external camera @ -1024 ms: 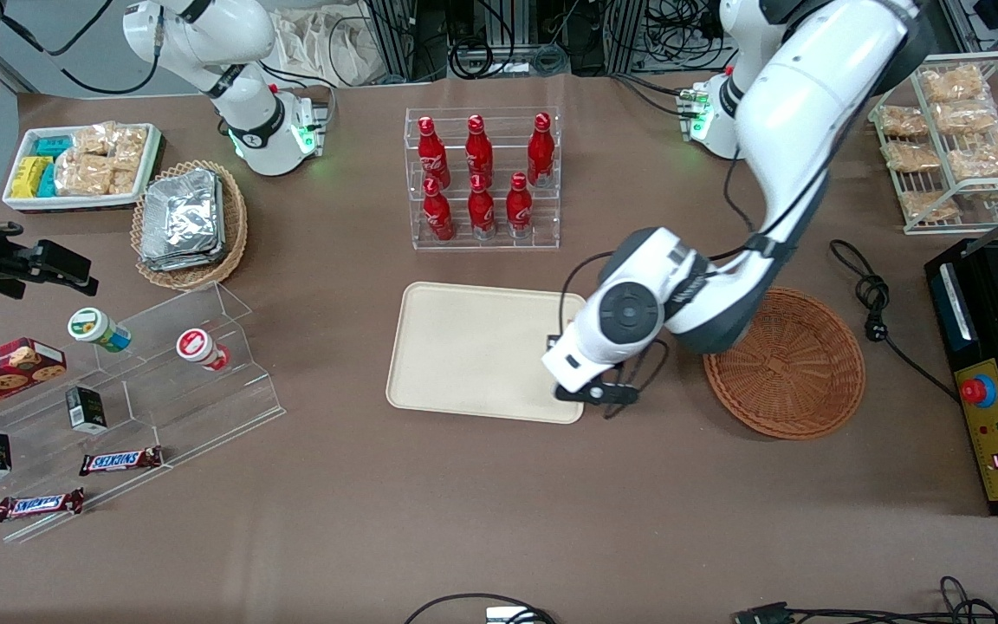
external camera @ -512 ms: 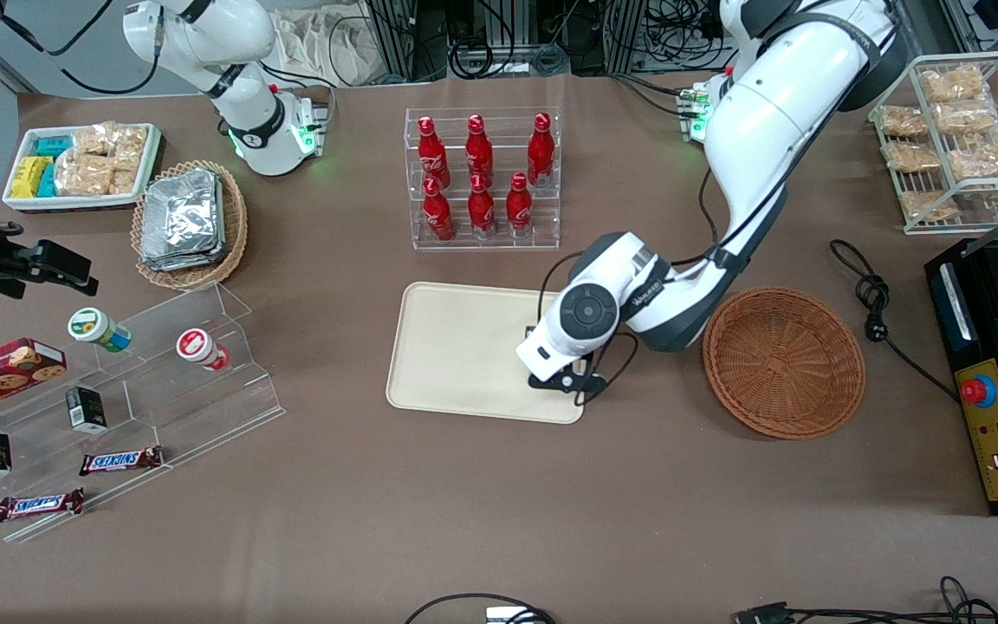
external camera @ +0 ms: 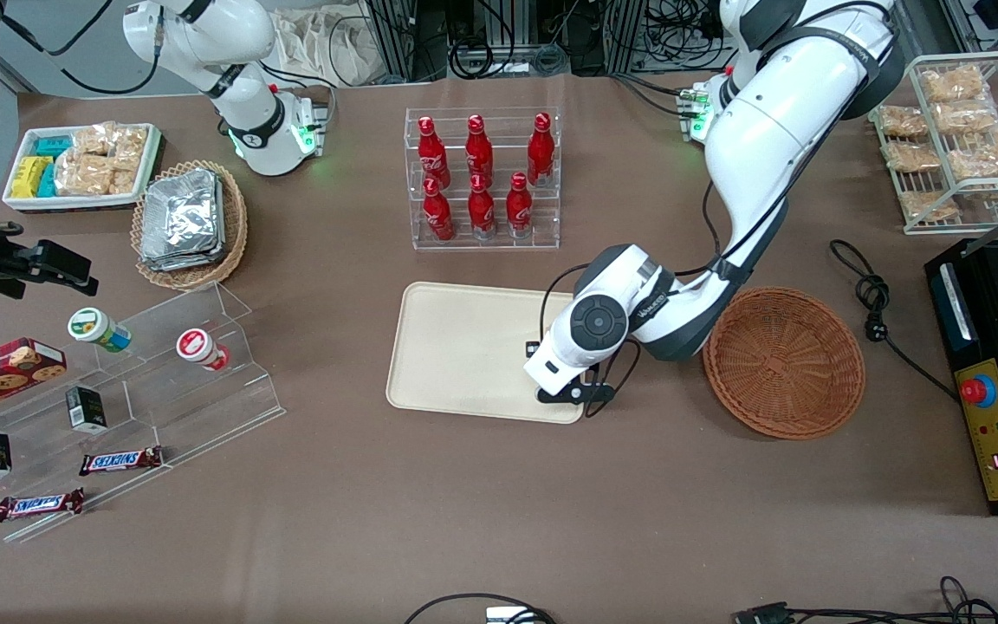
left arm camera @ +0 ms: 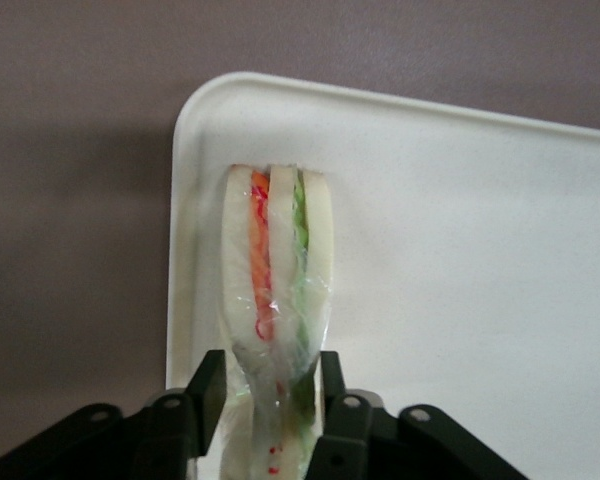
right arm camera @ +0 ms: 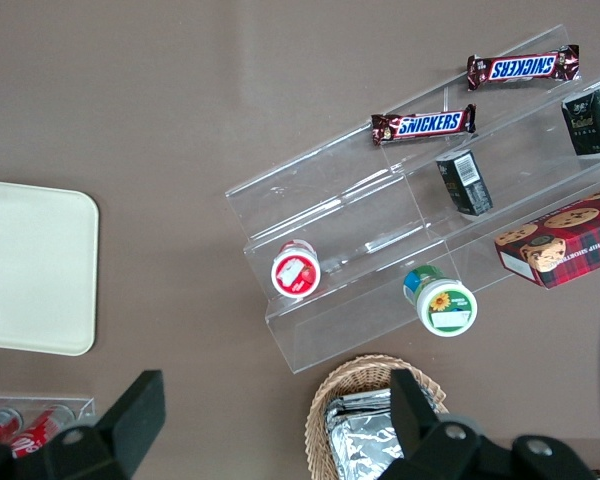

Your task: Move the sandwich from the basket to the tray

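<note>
- The gripper [left arm camera: 270, 400] is clamped on the sandwich [left arm camera: 277, 270], one black finger [left arm camera: 206, 395] pressed against each bread face, the wedge standing on edge with its orange and green filling showing between the pale slices.
- In the wrist view the sandwich sits over a rounded corner of the tray [left arm camera: 460, 280], just inside the raised rim; whether it touches the tray floor cannot be told.
- In the front view the gripper [external camera: 570, 394] is at the centre of the frame, low over the tray's [external camera: 456, 347] corner that lies nearest the camera and nearest the basket; the arm's wrist covers the sandwich there.
- The basket [external camera: 783, 362], right of centre in the frame, stands just beside the tray with a strip of brown table [external camera: 499, 520] between them, and nothing shows inside it.
- A clear rack of red bottles [external camera: 482, 178] stands above the tray in the frame, apart from its upper edge.
- A tan oval basket of foil packets [external camera: 189, 224] and a white bin of snacks [external camera: 81, 165] sit at upper left.
- A clear stepped stand [external camera: 131, 390] with cups, small boxes and chocolate bars fills the lower left.
- A wire rack of bagged snacks [external camera: 954, 139] is at upper right, with a black appliance [external camera: 997, 373] at the right edge.
</note>
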Tool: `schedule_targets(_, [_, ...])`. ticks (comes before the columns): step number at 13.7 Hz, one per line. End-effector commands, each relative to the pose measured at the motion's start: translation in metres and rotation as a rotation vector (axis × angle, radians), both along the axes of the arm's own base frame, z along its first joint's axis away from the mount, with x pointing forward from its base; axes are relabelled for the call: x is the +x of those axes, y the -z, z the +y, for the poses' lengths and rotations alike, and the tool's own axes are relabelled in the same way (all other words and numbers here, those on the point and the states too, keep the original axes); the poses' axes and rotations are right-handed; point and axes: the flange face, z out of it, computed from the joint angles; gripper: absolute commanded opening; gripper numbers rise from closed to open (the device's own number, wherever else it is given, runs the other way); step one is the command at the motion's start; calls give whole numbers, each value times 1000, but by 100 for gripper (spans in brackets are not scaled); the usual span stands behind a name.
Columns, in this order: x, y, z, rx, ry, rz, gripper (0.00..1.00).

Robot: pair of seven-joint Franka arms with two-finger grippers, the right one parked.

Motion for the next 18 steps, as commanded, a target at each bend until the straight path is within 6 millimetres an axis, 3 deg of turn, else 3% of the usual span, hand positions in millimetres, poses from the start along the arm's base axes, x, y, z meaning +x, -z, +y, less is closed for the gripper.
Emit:
schedule_targets(1, [-5,-59,6,56,-16,-32,100])
schedule_targets(4, [-14,-123,34,132,-27,-71,100])
schedule_targets(10, [-65,-195,161,245,42,-150,100])
schedule_targets(11, [-66,-205,183,253,51,-157,100])
schedule_targets(16, [-19,-275,336,202,-160,-145,100])
schedule_targets(18, [1,-294,393,184,-251,-126,100])
